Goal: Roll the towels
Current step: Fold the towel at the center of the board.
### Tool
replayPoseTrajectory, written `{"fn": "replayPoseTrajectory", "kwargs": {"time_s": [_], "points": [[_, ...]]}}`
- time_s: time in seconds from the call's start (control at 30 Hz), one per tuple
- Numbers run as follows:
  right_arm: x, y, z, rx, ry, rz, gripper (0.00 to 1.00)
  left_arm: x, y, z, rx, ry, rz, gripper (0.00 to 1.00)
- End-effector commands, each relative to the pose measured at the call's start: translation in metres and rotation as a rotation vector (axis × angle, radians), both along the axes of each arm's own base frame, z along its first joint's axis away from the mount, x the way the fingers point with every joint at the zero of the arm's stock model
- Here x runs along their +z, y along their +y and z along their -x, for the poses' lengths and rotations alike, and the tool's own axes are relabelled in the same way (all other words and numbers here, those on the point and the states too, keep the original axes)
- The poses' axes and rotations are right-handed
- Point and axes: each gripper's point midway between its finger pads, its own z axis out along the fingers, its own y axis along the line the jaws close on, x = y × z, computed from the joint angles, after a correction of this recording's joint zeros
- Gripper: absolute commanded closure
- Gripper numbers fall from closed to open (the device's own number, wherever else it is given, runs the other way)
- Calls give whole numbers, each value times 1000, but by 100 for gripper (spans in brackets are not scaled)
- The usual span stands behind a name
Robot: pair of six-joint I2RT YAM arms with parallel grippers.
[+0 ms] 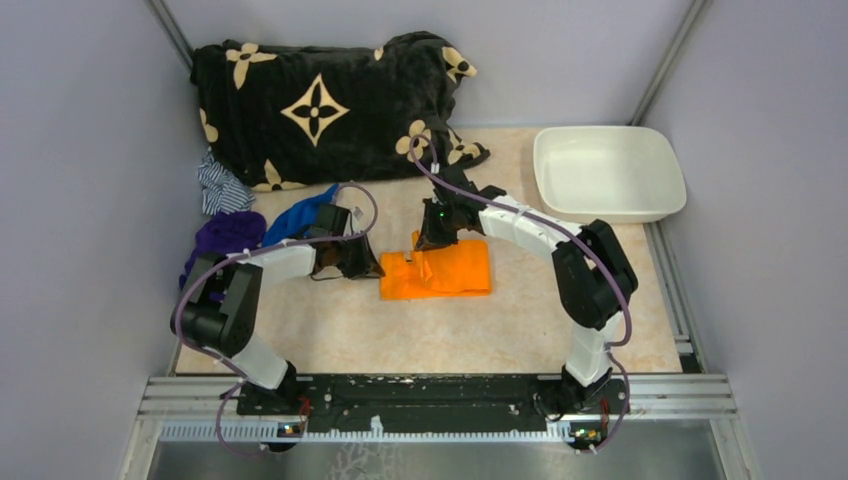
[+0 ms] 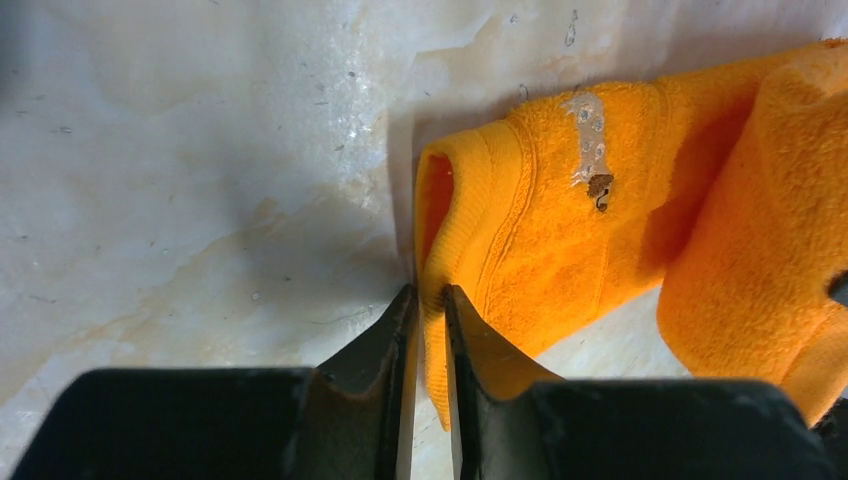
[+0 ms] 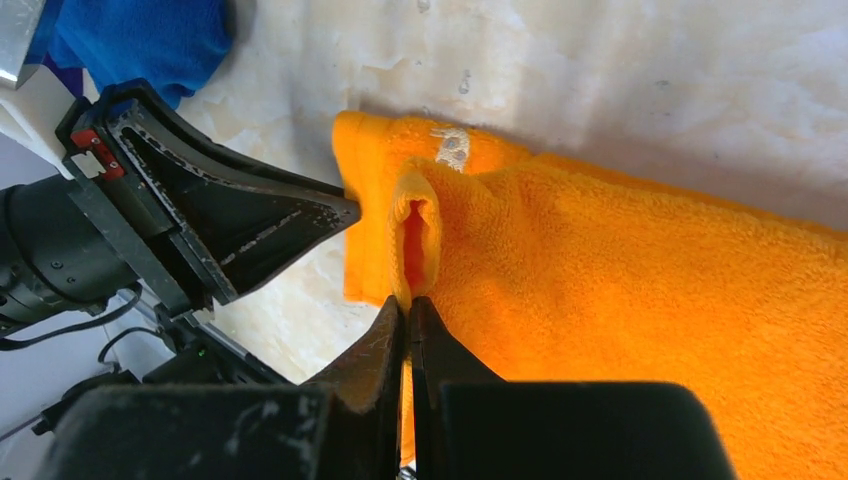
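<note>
Fingers [image 2: 385,340] of our left gripper [image 2: 428,295]: nearly together, with the thin hem of the orange towel [image 2: 560,230] pinched between them. On the right gripper [image 3: 408,300], fingers [image 3: 380,350] are likewise closed on a raised fold of the same towel, lower centre of its wrist view.

In the top view the towel lies mid-frame on the table [image 1: 330,330], long axis running left to right. Both grips sit at its left short end: the left one at about the middle of the edge, the right one just beside it toward the upper edge. The whole length trails off to the frame's right.

We judge the right pinch must carry its fold leftward along that axis, the left one holding the edge in place, or the tube skews. Neither arm is nearer; they share one end.
</note>
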Motion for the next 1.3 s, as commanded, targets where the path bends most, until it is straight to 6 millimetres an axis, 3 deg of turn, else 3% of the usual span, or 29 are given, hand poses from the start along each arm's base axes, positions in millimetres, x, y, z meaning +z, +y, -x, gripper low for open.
{"fn": "replayPoseTrajectory", "kwargs": {"time_s": [0.0, 0.57, 0.97, 1.03, 1.13, 1.27], "points": [[24, 30, -9, 18, -45, -81, 100, -5, -7, 5, -17, 12, 14, 79], [1, 72, 5, 91, 22, -101, 100, -7, -9, 9, -21, 15, 5, 80], [-11, 86, 7, 94, 42, -118, 100, -8, -7, 11, -12, 14, 0, 80], [-15, 85, 6, 88, 44, -109, 96, -8, -7, 11, -9, 14, -3, 80], [-16, 85, 7, 89, 43, -109, 83, -7, -5, 11, 1, 9, -13, 78], [3, 85, 5, 100, -4, -136, 62, -4, 3, 11, 29, -11, -40, 74]]}}
